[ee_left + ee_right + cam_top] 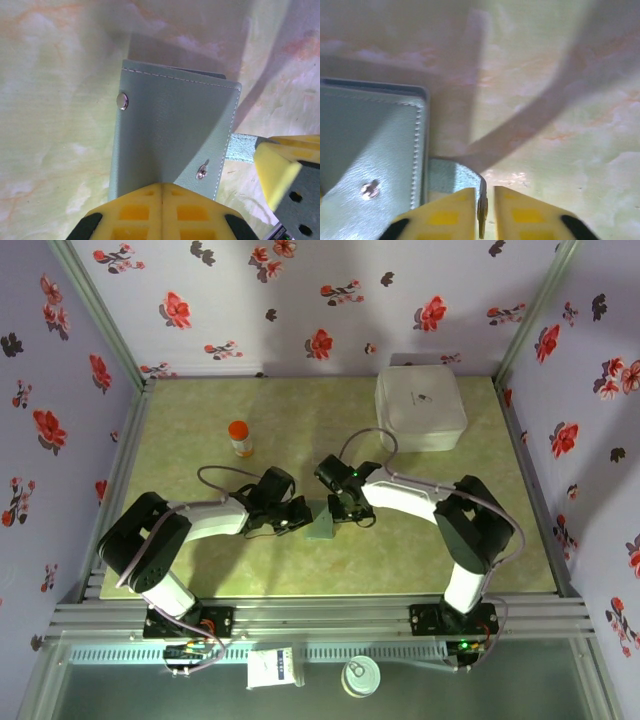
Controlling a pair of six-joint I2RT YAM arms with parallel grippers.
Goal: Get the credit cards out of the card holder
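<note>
Floral-papered walls close in a green marbled bench (300,410) on three sides. Two arms reach in from the near edge and meet at the middle of it. A large white square box (421,408) sits at the far right corner, well apart from them.

The card holder (170,130) lies mid-bench between the two grippers, its pale grey-green stitched outer face turned up to the left wrist camera. The left gripper (162,187) has its yellow fingers pressed together with no gap. Their tips sit over the near edge of the holder, and nothing shows between them. The right gripper (483,195) comes in from the other side. Its fingers are open around the holder's thin closing strap (481,207), which stands edge-on between the pads.

A small bottle with an orange cap (240,436) stands upright on the left half of the bench, beyond the left arm. A round tin (360,677) and a white packet (274,667) lie below the frame rail. Two metal snaps (122,100) show on the holder's face.
</note>
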